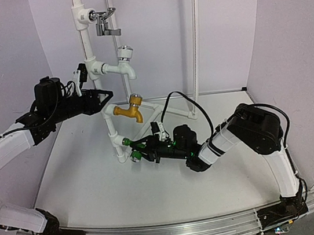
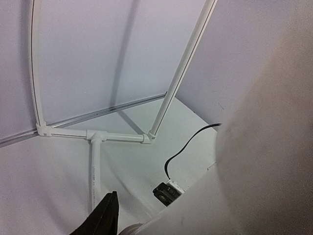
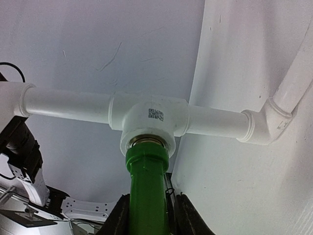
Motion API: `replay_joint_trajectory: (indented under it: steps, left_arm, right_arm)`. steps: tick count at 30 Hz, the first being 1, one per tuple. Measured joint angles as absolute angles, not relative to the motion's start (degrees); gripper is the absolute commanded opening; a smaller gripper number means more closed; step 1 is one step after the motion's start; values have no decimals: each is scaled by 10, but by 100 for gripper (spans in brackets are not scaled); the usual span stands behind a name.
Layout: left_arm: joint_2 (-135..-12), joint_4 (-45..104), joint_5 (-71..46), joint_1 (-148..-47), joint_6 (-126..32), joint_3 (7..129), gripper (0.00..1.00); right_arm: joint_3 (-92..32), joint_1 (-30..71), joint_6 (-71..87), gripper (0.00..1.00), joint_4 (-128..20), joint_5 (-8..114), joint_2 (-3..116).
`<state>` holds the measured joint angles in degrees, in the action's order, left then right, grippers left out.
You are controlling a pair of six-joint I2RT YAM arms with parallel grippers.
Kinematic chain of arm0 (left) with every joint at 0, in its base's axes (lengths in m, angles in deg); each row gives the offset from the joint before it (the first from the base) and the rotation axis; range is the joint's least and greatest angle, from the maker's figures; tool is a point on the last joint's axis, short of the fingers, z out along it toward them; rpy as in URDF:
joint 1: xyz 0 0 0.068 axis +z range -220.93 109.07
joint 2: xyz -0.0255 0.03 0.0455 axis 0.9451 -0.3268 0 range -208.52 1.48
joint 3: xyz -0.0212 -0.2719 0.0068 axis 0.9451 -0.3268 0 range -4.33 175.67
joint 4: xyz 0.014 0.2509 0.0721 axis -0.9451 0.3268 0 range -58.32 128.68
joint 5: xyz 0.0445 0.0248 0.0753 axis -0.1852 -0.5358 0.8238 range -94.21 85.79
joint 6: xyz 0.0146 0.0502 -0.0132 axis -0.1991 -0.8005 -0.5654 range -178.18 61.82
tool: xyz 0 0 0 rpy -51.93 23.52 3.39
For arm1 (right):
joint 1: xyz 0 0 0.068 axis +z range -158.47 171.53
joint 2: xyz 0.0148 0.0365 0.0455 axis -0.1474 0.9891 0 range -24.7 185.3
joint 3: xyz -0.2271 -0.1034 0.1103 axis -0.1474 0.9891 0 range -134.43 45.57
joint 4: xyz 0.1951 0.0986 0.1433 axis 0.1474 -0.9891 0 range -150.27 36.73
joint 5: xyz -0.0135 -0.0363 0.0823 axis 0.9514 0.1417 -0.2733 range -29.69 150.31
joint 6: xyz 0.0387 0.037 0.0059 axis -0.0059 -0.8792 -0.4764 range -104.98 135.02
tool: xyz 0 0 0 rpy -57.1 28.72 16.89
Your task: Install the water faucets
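Observation:
The bright-green water faucet (image 1: 130, 144) lies level at the lowest tee (image 1: 116, 139) of the white pipe stand, its silvery knob pointing down. In the right wrist view the faucet's green body (image 3: 146, 181) runs up from between my two black fingers (image 3: 120, 218) into the tee's socket (image 3: 146, 122), its collar against the rim. My right gripper (image 1: 145, 148) is shut on it. My left gripper (image 1: 103, 94) is closed around the stand's upright pipe, above the brass-yellow tap. The left wrist view shows one black finger (image 2: 105, 218) against a blurred white pipe (image 2: 234, 196).
On the same stand, a chrome tap (image 1: 105, 20) sits at the top, a white tap (image 1: 125, 60) below it, and a brass-yellow tap (image 1: 129, 109) just above the green one. The stand's base pipes (image 2: 117, 137) run along the floor towards the back wall. A black cable (image 1: 193, 103) loops over the right arm.

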<state>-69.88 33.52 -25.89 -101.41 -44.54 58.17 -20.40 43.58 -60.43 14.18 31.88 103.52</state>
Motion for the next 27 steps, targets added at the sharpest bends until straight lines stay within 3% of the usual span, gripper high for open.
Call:
replay_joint_trajectory:
  steps: [18,27]
  left_arm:
    - [-695,328,-244,-1016,-438,576,0]
    - [-687,325,-205,-1026,-426,568,0]
  right_arm:
    - [-209,436,-864,0,237,317,1073]
    - [-207,435,-939,16,245,325,1074]
